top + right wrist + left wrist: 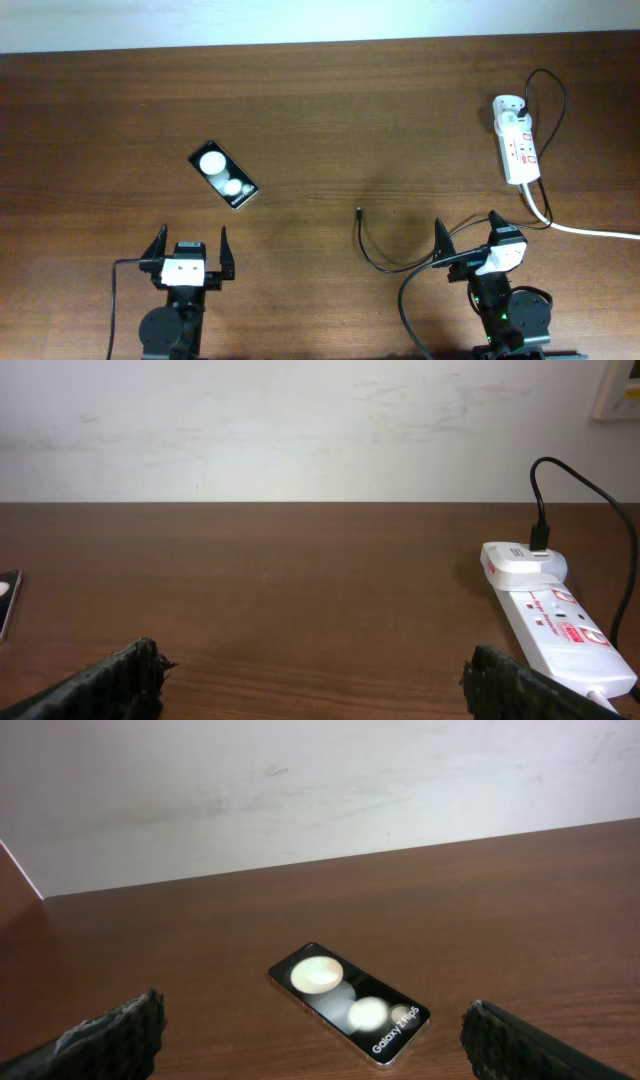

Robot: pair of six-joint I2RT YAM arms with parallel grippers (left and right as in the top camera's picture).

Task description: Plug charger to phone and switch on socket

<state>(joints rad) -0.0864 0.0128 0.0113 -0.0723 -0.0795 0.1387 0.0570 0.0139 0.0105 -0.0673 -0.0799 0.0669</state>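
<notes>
Both pincers gape wide, empty, at the bottom edge: left gripper under the phone, right gripper beside the charger; socket sits upper right.

black galaxy z flip phone lies flat, angled, left on the counter. white power strip far right; thin black charger cable ends unplugged mid-counter.
</notes>
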